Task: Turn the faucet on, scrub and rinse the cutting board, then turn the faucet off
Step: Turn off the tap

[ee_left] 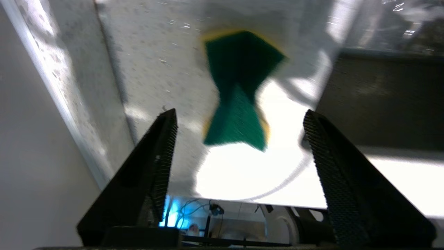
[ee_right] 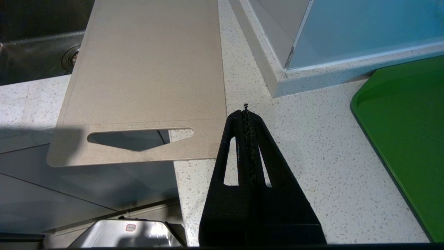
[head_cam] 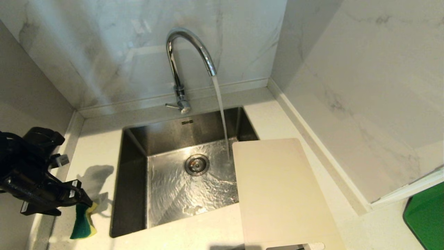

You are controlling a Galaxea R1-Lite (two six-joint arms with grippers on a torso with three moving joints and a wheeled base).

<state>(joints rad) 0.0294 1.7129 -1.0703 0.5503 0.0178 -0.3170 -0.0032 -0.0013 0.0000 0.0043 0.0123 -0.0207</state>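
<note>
Water runs from the faucet [head_cam: 189,52] into the sink [head_cam: 133,180]. The cutting board [head_cam: 277,187] lies on the tabletop [head_cam: 194,234] at the sink's 3 o'clock, one edge overhanging the basin. At 9 o'clock the left gripper [ee_left: 239,139] stands released over the sponge [head_cam: 84,222]. The right gripper [ee_right: 246,114] is clenched, empty. The scrubbing looks finished; turning off the faucet probably comes next.

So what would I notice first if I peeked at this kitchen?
Probably the water pouring from the tall shiny faucet into the metal sink. Next, the big pale cutting board lying on the counter at the sink's right edge, one end poking over the basin. Then the green-and-yellow sponge above the counter left of the sink, just below the open left gripper.
</note>
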